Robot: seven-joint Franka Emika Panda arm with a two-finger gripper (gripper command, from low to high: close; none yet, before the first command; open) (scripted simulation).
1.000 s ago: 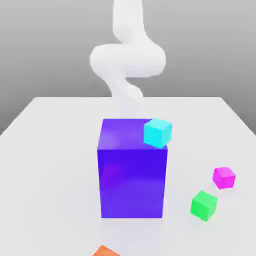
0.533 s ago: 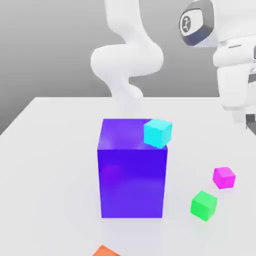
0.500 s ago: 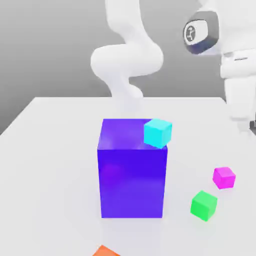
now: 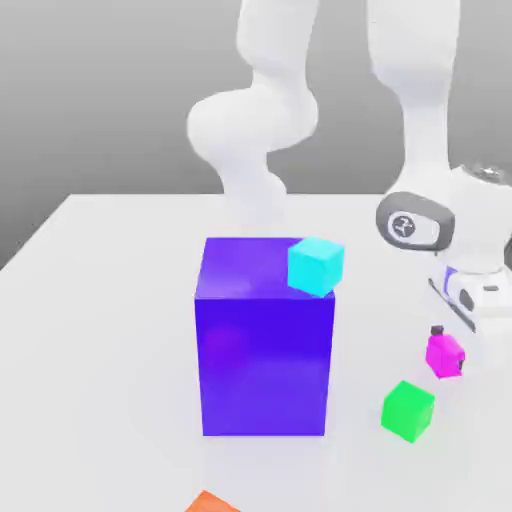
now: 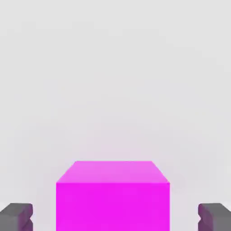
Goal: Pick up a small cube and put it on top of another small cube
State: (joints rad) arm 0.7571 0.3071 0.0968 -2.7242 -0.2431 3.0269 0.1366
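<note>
The small magenta cube (image 4: 443, 356) rests on the white table on the exterior view's right. My gripper (image 4: 449, 349) has come down around it and stands open. In the hand view the magenta cube (image 5: 113, 198) lies between the two dark fingers (image 5: 16, 215), with a gap on each side. The small green cube (image 4: 408, 410) sits on the table a short way nearer the camera, apart from the magenta one and from the gripper.
A big blue-purple block (image 4: 265, 340) stands mid-table with a small cyan cube (image 4: 316, 265) at its upper right corner. An orange cube (image 4: 207, 502) peeks in at the front edge. The white table (image 4: 100, 330) stretches to the exterior view's left.
The hand has dropped from high on the exterior view's right down to the table, and its fingers now straddle the magenta cube. No cube has moved.
</note>
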